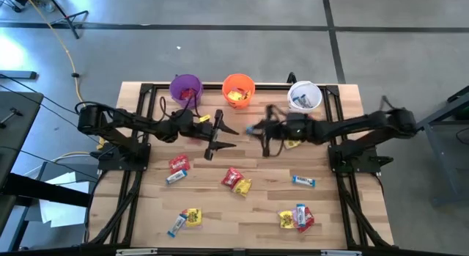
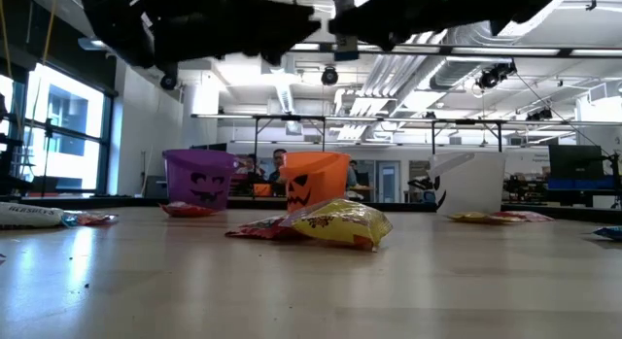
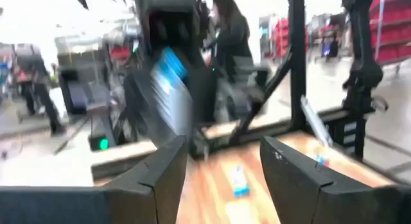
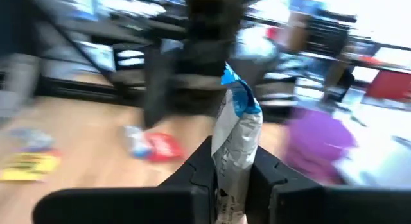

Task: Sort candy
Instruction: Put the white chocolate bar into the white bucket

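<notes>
— Blue-and-white, that slim wrapped candy bar (image 4: 236, 131): where is it?

— Clamped upright between the fingers of the right gripper (image 4: 232, 176), which are nearly closed on it. That gripper (image 1: 265, 131) hangs over the middle of the light wooden desk (image 1: 242, 216), in front of the row of buckets.

— And the left gripper (image 1: 220, 136)?

— Just beside the right one, facing it. Its dark fingers (image 3: 164, 176) stand apart with nothing between them.

— What about the rest of the candy?

— Scattered over the desk. A red packet (image 1: 179, 164) lies with a blue-and-white bar (image 1: 176, 178) on the left. A red and yellow pair (image 1: 237, 181) sits near the centre, and in the low view that yellow packet (image 2: 342, 224) is nearest the camera. Another bar (image 1: 303, 181) lies to the right, a yellow packet with a bar (image 1: 187, 218) near the front edge, and a mixed heap (image 1: 296, 218) at the front right.

— The buckets?

— Along the far edge: a small purple bucket (image 1: 186, 88), an orange one (image 1: 238, 90) with yellow packets inside, and a white one (image 1: 304, 95) holding bars. The purple and orange ones have faces on them in the low view.
</notes>
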Tool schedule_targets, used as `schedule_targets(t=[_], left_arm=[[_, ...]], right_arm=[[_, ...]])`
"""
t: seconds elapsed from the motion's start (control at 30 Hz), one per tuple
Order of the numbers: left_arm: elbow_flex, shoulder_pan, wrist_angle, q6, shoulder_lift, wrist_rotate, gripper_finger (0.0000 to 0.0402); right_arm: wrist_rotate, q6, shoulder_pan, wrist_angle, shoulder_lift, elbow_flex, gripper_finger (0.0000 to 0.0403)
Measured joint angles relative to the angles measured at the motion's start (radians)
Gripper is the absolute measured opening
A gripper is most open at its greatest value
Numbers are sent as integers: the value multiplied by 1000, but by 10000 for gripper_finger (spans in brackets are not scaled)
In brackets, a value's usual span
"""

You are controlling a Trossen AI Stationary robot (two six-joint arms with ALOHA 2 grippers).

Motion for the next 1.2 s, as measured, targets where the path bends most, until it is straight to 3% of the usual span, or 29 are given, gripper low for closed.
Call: schedule_targets(t=[0.2,0.3,0.43,0.53,0.67,0.77,1.03,1.2], left_arm=[[-94,15,12,8,1,-1,187],[-125,12,21,16,1,-19,188],[-150,-3,18,21,1,-60,188],[-153,-18,18,25,1,-62,188],[-153,-36,18,35,1,-62,188],[-153,-44,15,34,1,-62,188],[-153,-54,-17,34,1,-62,188],[-153,-54,-30,34,1,-62,188]], right_arm=[[375,-56,-128,-314,-182,0,21],[458,-33,-260,-461,-235,0,22],[404,18,-481,-615,-235,0,23],[298,50,-637,-693,-208,-3,23],[168,77,-765,-756,-178,-4,23],[118,95,-813,-804,-154,-4,23],[110,113,-867,-873,-46,-4,28],[126,103,-863,-899,-35,-1,83]])
